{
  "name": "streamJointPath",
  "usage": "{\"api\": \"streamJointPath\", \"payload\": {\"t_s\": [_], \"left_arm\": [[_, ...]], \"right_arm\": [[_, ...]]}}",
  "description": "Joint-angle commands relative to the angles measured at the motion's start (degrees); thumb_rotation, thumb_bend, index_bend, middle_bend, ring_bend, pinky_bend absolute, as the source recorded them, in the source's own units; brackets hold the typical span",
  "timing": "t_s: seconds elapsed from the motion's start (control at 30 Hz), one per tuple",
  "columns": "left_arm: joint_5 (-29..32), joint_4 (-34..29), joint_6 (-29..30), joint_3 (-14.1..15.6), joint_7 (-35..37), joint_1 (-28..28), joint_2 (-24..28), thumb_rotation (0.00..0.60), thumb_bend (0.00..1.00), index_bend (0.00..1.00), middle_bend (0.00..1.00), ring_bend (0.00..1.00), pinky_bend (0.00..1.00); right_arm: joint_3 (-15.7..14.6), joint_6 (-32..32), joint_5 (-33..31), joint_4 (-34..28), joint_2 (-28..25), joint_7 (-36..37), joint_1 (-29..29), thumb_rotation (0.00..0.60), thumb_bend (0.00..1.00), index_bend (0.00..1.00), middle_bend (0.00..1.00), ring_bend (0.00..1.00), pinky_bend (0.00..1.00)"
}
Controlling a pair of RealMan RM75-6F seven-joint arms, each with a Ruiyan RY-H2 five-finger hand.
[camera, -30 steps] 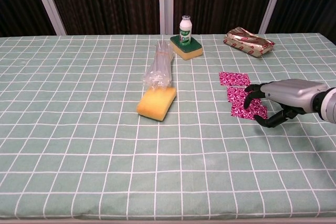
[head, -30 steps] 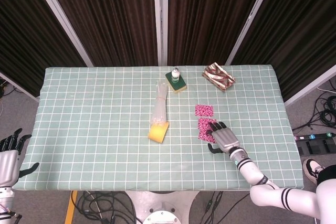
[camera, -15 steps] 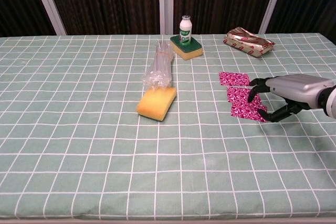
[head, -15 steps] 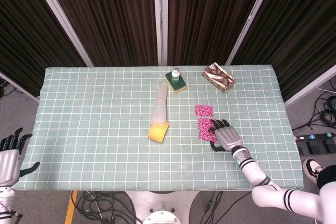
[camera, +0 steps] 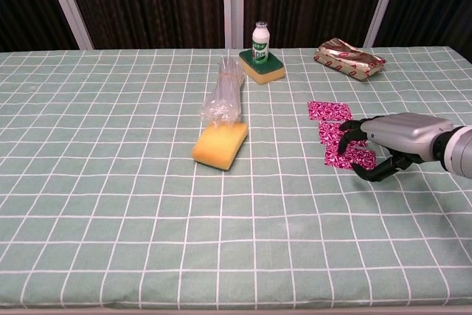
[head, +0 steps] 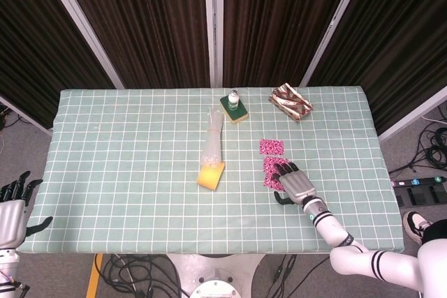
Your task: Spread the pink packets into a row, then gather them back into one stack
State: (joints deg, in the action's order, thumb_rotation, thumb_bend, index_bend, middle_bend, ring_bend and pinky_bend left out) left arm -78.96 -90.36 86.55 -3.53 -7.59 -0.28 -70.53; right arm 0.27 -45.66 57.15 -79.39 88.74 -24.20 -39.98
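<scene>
Your right hand [camera: 394,140] rests fingers-down on pink packets [camera: 341,145], grip unclear; your left hand [head: 12,207] empty, fingers apart, off surface [head: 126,172]

The right hand [head: 294,183] rests on the pink packets [head: 272,164], while the left hand [head: 12,211] hangs off the table's [head: 126,158] corner.

Counter [head: 126,144] covered w/ green checked cloth. Laid on it: pink packets [head: 271,147], yellow sponge [head: 210,175], plastic bag [head: 212,137], green sponge w/ bottle [head: 235,106], foil pack [head: 290,102].
</scene>
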Motion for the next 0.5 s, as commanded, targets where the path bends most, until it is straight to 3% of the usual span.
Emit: {"api": "streamJointPath", "payload": {"t_s": [0.03,0.2,0.5], "left_arm": [[0.00,0.04,-0.03,-0.02,0.02,-0.03,-0.02,0.600,0.13,0.27,0.18,0.15,0.17],[0.11,0.09,-0.08,-0.02,0.10,0.01,0.03,0.600,0.13,0.27,0.18,0.15,0.17],[0.13,0.05,0.05,0.03,0.11,0.13,-0.02,0.600,0.13,0.27,0.18,0.15,0.17]], "right_arm": [[-0.46,-0.55,0.34,-1.34,-0.86,-0.51,0.38,0.316,0.47,0.24,0.00,0.00,0.00],[-0.19,-1.96,1.38,-2.50,-1.57,-0.03,0.92,0.317,0.47,0.24,0.00,0.00,0.00],[2.04,0.26,-0.96,3.08,1.31,0.23,-0.70,0.322,0.47,0.24,0.00,0.00,0.00]]}}
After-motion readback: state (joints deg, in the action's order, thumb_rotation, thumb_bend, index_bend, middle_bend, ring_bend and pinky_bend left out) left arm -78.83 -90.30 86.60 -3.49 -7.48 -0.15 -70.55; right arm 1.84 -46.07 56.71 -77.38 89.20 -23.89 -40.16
